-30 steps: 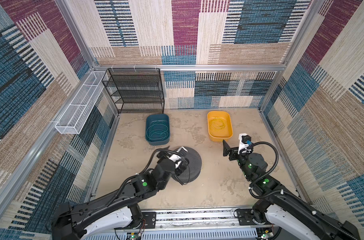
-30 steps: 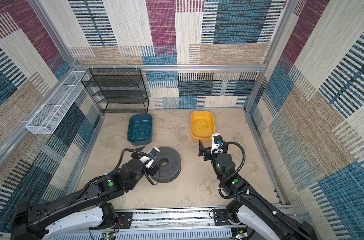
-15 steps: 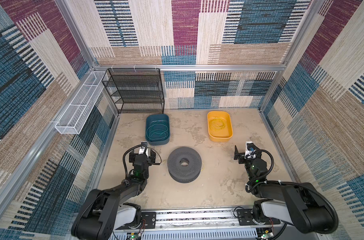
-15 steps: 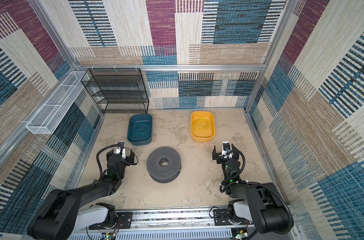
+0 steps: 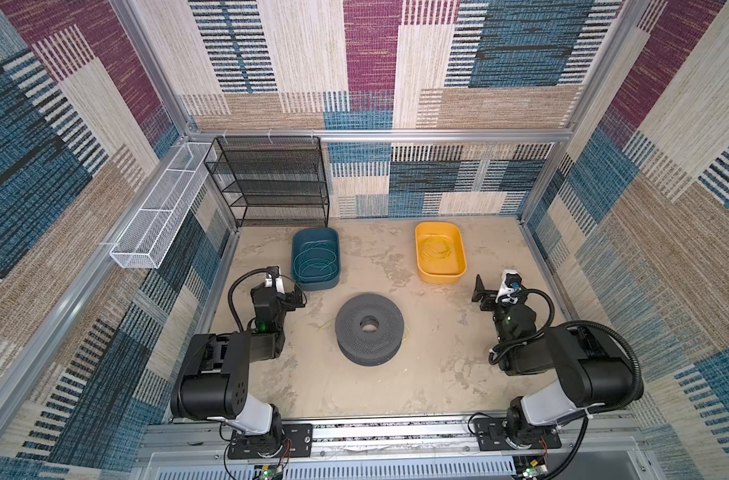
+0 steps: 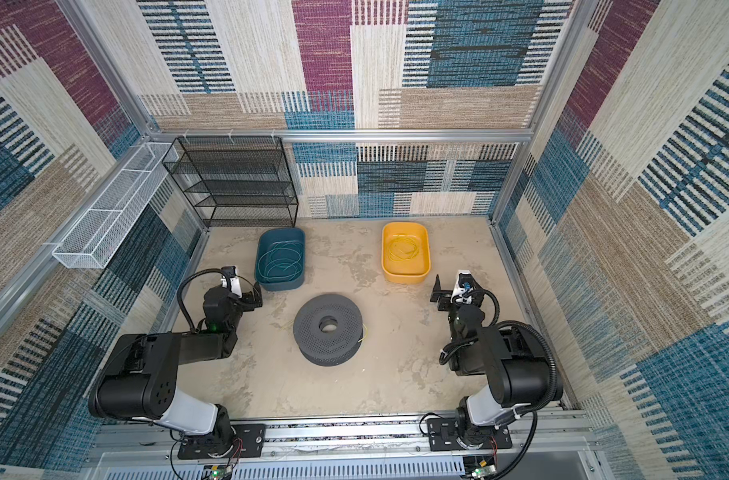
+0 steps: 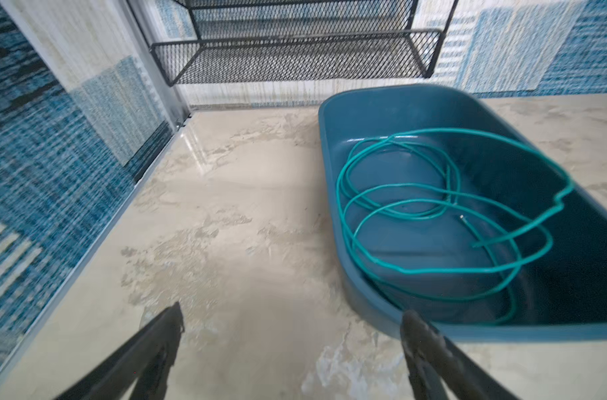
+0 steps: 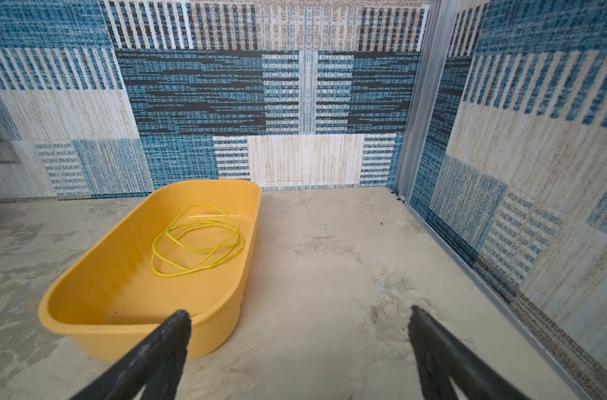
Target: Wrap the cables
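Observation:
A thin yellow cable [image 8: 198, 239] lies in loose loops inside the yellow tub [image 5: 439, 274] at the back right. Short yellow cable ends [image 5: 325, 326] stick out from under the rim of the grey perforated spool [image 5: 369, 328], which lies flat mid-table. My left gripper [image 7: 291, 318] is open and empty over bare table, just beside the blue tub [image 7: 371, 311]. My right gripper [image 8: 300, 318] is open and empty too, next to the yellow tub's near corner. In both top views the arms are folded back, with the left gripper [image 5: 287, 291] and the right gripper [image 5: 493, 291] well apart from the spool.
A teal cable [image 7: 433, 214] is coiled in the blue tub. A black mesh shelf rack [image 5: 271, 183] stands at the back left and a white wire basket [image 5: 159, 216] hangs on the left wall. Patterned walls close in three sides.
Both arms have pulled back. The left gripper left the spool and moved left to beside the blue tub. The right gripper moved right, toward the wall. Both stayed open.

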`<state>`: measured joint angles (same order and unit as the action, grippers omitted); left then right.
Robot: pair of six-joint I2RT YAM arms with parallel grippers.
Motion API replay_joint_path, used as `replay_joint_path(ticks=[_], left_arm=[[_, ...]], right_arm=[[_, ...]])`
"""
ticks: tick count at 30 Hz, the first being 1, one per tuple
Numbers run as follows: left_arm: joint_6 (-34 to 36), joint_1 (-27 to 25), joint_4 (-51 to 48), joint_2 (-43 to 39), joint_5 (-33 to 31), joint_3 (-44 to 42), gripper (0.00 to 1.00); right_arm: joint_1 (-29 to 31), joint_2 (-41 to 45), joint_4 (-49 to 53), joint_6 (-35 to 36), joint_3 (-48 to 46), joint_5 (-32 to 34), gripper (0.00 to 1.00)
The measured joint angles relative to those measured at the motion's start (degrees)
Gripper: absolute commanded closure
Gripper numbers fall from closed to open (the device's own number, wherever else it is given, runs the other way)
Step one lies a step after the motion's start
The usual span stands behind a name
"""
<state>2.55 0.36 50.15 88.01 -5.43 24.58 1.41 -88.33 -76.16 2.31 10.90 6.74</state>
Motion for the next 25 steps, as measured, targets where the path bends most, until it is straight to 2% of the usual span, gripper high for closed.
replay_joint_path(ticks=[9,25], left_arm=[[-1.0,0.3,-4.5,0.3,2.0,0.0,0.01],[-1.1,0.3,-4.6,0.4,2.7,0.0,0.01]], right_arm=[[0.0,0.1,1.0,-0.3,0.0,-1.2,0.01],[-1.1,-0.1,3.5,-0.7,1.3,-3.3,0.01]])
